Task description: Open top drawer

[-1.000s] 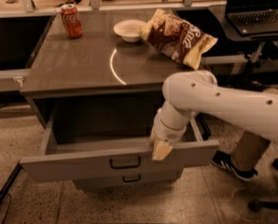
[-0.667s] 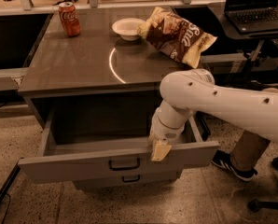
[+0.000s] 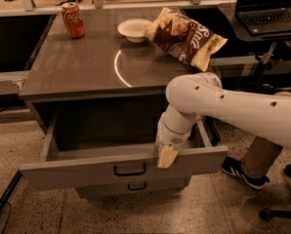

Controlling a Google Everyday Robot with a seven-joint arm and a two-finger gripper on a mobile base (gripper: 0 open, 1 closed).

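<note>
The top drawer [image 3: 77, 173] of the grey metal desk is pulled far out, and its inside looks empty. Its wide flat front carries a small dark handle [image 3: 130, 169] at the centre. My gripper [image 3: 166, 156] hangs from the white arm [image 3: 233, 111] that reaches in from the right. It rests at the top edge of the drawer front, just right of the handle, with its yellowish tip over the edge. A shallower drawer [image 3: 135, 186] with a like handle sits shut below.
On the desk top [image 3: 87, 67] stand a red cola can [image 3: 73, 19], a white bowl [image 3: 135, 29] and a chip bag [image 3: 187, 35]. A laptop [image 3: 267, 6] sits on a stand at the right. A person's leg and shoe [image 3: 245, 172] are right of the drawer.
The drawer front is in about the same place, with my gripper still at its top edge. The things on the desk have not moved.
</note>
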